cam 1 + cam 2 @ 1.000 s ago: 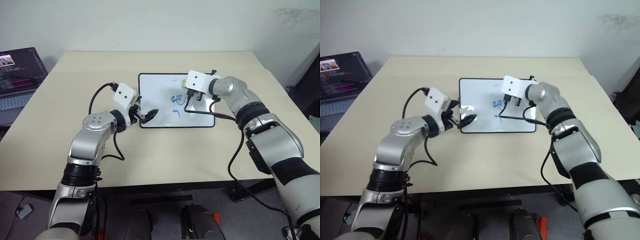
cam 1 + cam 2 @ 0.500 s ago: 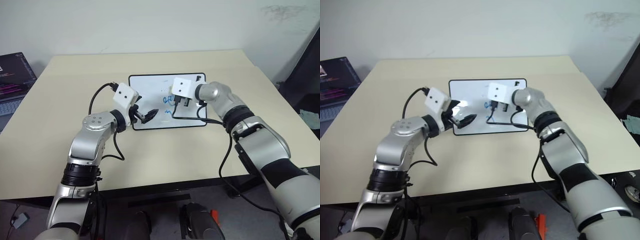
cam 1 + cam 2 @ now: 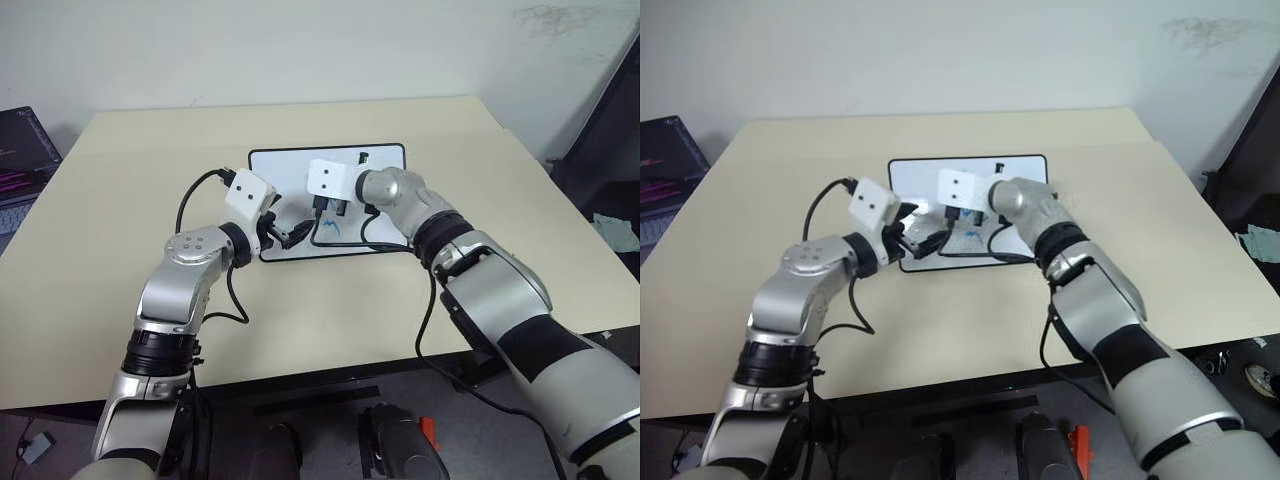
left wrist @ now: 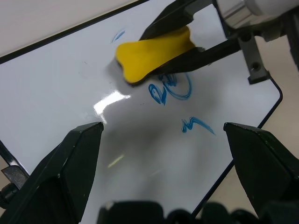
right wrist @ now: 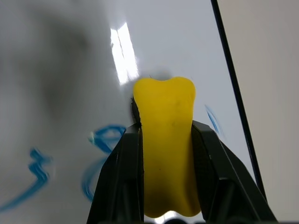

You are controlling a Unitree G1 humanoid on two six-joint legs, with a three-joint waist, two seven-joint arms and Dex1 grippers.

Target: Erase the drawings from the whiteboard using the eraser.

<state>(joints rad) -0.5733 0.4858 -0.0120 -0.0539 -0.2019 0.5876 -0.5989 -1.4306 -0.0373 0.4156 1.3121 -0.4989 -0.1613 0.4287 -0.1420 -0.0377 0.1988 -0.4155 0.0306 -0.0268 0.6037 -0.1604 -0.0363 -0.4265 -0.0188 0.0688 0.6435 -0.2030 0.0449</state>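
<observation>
whiteboard (image 3: 385, 160): lies flat near the middle of the beige worktop (image 3: 120, 260), black frame all round, glossy face catching a bright glare patch.
drawings (image 4: 175, 88): blue scribbles on the board; a looped one just beside the eraser, a zigzag a little apart from it, and a short faint stroke near the frame beyond the eraser.
eraser (image 5: 167, 140): yellow, waisted shape, its front end down on the white face next to the looped scribble.
right end effector (image 5: 163, 135): black fingers clenched on the eraser's two sides, reaching over the board.
left end effector (image 4: 163, 163): fingers spread wide apart, nothing between them, at the board's near left corner.
in the way: the right wrist's white camera box (image 3: 328, 180) and black cable (image 3: 385, 243) cover much of the board's middle in the head views.
around: a laptop (image 3: 20, 150) at the left edge, off the worktop, cut off by the frame; a dark object at the right edge, too cropped to name.
hard to make out: whether the left fingers touch the board.
</observation>
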